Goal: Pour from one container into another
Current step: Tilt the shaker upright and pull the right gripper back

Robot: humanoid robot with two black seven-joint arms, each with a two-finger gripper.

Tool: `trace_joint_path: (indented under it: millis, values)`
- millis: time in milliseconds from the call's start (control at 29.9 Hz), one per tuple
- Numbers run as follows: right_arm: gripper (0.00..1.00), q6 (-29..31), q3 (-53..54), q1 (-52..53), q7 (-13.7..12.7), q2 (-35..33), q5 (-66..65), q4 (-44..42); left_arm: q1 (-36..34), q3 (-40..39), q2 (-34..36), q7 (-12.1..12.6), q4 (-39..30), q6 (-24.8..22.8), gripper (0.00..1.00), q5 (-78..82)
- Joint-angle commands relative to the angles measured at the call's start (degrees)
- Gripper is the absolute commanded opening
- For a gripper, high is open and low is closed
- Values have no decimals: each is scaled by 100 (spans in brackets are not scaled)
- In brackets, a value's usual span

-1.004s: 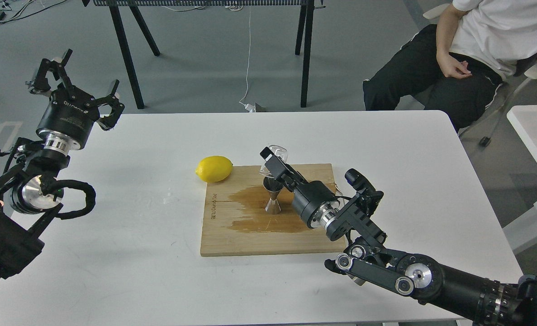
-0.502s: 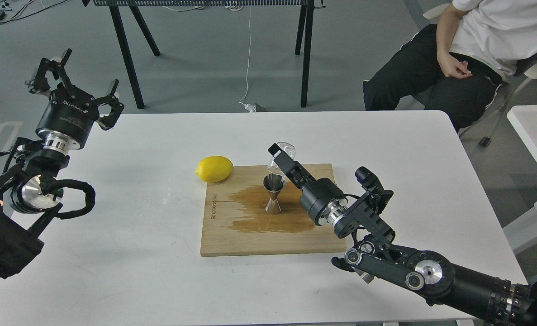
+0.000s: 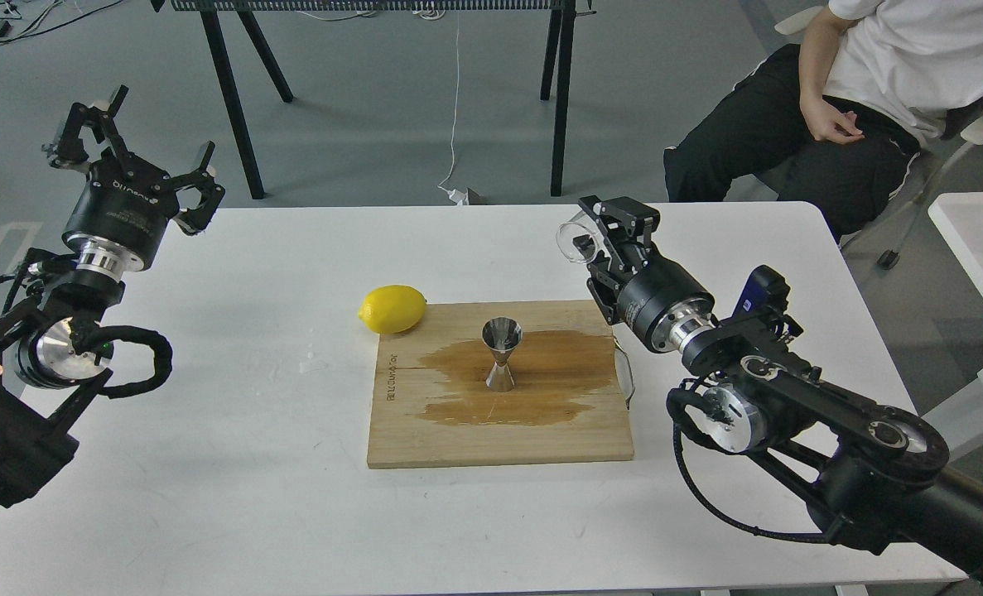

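Start at your left: the left gripper (image 3: 131, 153) hangs off the bench's (image 3: 209, 497) far-left corner with its jaws spread and nothing between them, well apart from everything on the board, so it has no part in what comes next. Moving right, the lemon (image 3: 392, 308) sits at the far-left corner of the wooden board (image 3: 499, 439), touching or just overlapping its edge. Near the middle of the board the steel jigger (image 3: 501, 354) stands upright on its smaller flared end, open mouth facing up, in the middle of a wide brown wet stain on the wood. Further right and beyond the board's far-right corner, your right gripper (image 3: 603, 236) holds the clear glass cup (image 3: 578, 242) pinched in its jaws, raised over the bare bench. The cup looks tipped on its side, mouth turned left toward the jigger's side; whether any liquid is left inside cannot be told from here. The relation to hold in mind: the jigger lies down and to the left of the cup, nearer you, and only the right arm is within easy reach of it. If more pouring is wanted, you would likely need to carry the cup back left and toward you until its lip sits right above the jigger's mouth; the stain suggests the small mouth is easy to miss.
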Motion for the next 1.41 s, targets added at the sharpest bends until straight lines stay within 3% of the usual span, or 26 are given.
trace_joint_path:
  millis: [0, 368, 670, 904, 1239, 1373]
  values:
    - [36, 314, 520, -445, -87, -20, 720, -21, 1, -1, 14, 0, -8, -7, 100, 1]
    - [36, 1281, 1497, -1342, -422, -11, 2442, -505, 132, -9, -30, -17, -17, 2, 100, -105]
    - [36, 1624, 2296, -1931, -624, 15, 3910, -926, 132, -176, -179, 0, 0, 28, 100, -263]
    - [36, 2449, 2631, -2028, -1133, 42, 4799, -2112, 132, -291, -65, 35, 26, -16, 100, -298]
    - [37, 3864, 2569, -1993, -1836, 375, 4826, -3623, 124, -352, -91, 35, 71, -7, 100, -298]
    - [37, 3954, 2543, -1888, -1898, 428, 4826, -3914, 132, -352, -83, 35, 79, 2, 100, -298]
